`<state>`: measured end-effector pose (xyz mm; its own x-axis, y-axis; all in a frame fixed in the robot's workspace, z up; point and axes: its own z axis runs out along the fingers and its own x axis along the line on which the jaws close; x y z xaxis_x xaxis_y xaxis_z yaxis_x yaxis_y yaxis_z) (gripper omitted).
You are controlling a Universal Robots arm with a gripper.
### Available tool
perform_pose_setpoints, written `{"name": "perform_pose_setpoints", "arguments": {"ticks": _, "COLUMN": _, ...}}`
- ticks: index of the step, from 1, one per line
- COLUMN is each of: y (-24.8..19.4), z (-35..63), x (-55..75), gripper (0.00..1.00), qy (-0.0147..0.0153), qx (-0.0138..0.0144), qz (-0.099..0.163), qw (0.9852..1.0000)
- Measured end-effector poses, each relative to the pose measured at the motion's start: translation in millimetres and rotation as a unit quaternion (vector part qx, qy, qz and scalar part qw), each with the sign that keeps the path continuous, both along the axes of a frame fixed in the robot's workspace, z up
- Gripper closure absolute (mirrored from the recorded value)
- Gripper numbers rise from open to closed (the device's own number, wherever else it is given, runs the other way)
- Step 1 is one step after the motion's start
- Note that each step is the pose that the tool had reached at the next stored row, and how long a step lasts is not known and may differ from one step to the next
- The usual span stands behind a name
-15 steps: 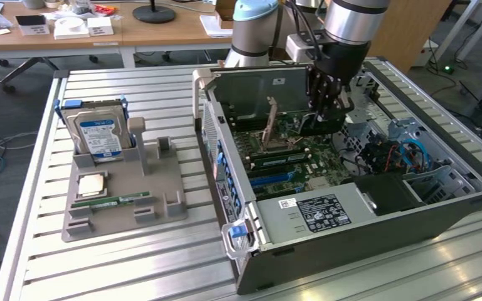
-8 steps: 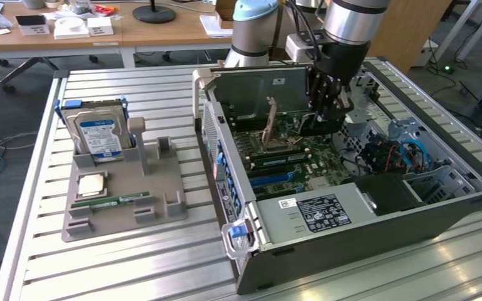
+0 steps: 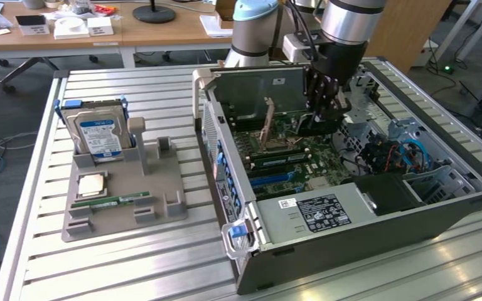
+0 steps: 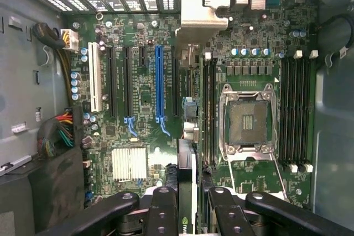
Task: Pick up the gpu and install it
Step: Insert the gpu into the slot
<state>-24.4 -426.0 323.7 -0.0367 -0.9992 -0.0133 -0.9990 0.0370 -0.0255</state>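
Holding gpu (image 4: 187,161) clamped in claw (image 4: 188,194), edge-down above board (image 4: 249,70) inside case (image 3: 375,226); mid-install. Probably calls for squaring card edge over a slot (image 4: 159,81), then pressing straight.

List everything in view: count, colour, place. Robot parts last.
table: one, silver slats, under everything
computer case: one, grey, open, exterior view's right
motherboard: one, green, inside the case
gpu: one, dark, edge-on above the motherboard
fixture: one, grey, exterior view's left
hard drive: one, silver with blue label, upright in the fixture
processor chip: one, silver, on the fixture
RAM stick: one, green, flat on the fixture
arm: one, silver-grey, reaching into the case
tool: one, black, shut on the gpu
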Motion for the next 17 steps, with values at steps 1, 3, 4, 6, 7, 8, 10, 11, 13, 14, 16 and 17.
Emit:
{"name": "perform_pose_setpoints", "arguments": {"ticks": 1, "y": -0.3, "z": 0.0, "x": -0.1, "gripper": 0.74, "qy": 0.0, "qx": 0.0, "qz": 0.0, "qw": 1.0}}
{"name": "perform_pose_setpoints", "arguments": {"ticks": 3, "y": -1.4, "z": 0.0, "x": 0.0, "gripper": 0.74, "qy": 0.0, "qx": 0.0, "qz": 0.0, "qw": 1.0}}
{"name": "perform_pose_setpoints", "arguments": {"ticks": 4, "y": -2.2, "z": 0.0, "x": 0.0, "gripper": 0.74, "qy": 0.0, "qx": 0.0, "qz": 0.0, "qw": 1.0}}
{"name": "perform_pose_setpoints", "arguments": {"ticks": 6, "y": -3.8, "z": 0.0, "x": -0.1, "gripper": 0.74, "qy": 0.0, "qx": 0.0, "qz": 0.0, "qw": 1.0}}
{"name": "perform_pose_setpoints", "arguments": {"ticks": 7, "y": -4.6, "z": 0.0, "x": -0.1, "gripper": 0.74, "qy": 0.0, "qx": 0.0, "qz": 0.0, "qw": 1.0}}
{"name": "perform_pose_setpoints", "arguments": {"ticks": 8, "y": -5.1, "z": 0.0, "x": -0.1, "gripper": 0.74, "qy": 0.0, "qx": 0.0, "qz": 0.0, "qw": 1.0}}
{"name": "perform_pose_setpoints", "arguments": {"ticks": 10, "y": -5.1, "z": 0.0, "x": -0.1, "gripper": 0.74, "qy": 0.0, "qx": 0.0, "qz": 0.0, "qw": 1.0}}
{"name": "perform_pose_setpoints", "arguments": {"ticks": 11, "y": -5.2, "z": 0.0, "x": -0.1, "gripper": 0.74, "qy": 0.0, "qx": 0.0, "qz": 0.0, "qw": 1.0}}
{"name": "perform_pose_setpoints", "arguments": {"ticks": 13, "y": -5.2, "z": -0.2, "x": 0.0, "gripper": 0.74, "qy": 0.0, "qx": 0.0, "qz": 0.0, "qw": 1.0}}
{"name": "perform_pose_setpoints", "arguments": {"ticks": 14, "y": -5.3, "z": -0.7, "x": 0.0, "gripper": 0.74, "qy": 0.0, "qx": 0.0, "qz": 0.0, "qw": 1.0}}
{"name": "perform_pose_setpoints", "arguments": {"ticks": 16, "y": -5.3, "z": -1.9, "x": -0.1, "gripper": 0.74, "qy": 0.0, "qx": 0.0, "qz": 0.0, "qw": 1.0}}
{"name": "perform_pose_setpoints", "arguments": {"ticks": 17, "y": -5.3, "z": -2.6, "x": -0.1, "gripper": 0.74, "qy": 0.0, "qx": 0.0, "qz": 0.0, "qw": 1.0}}
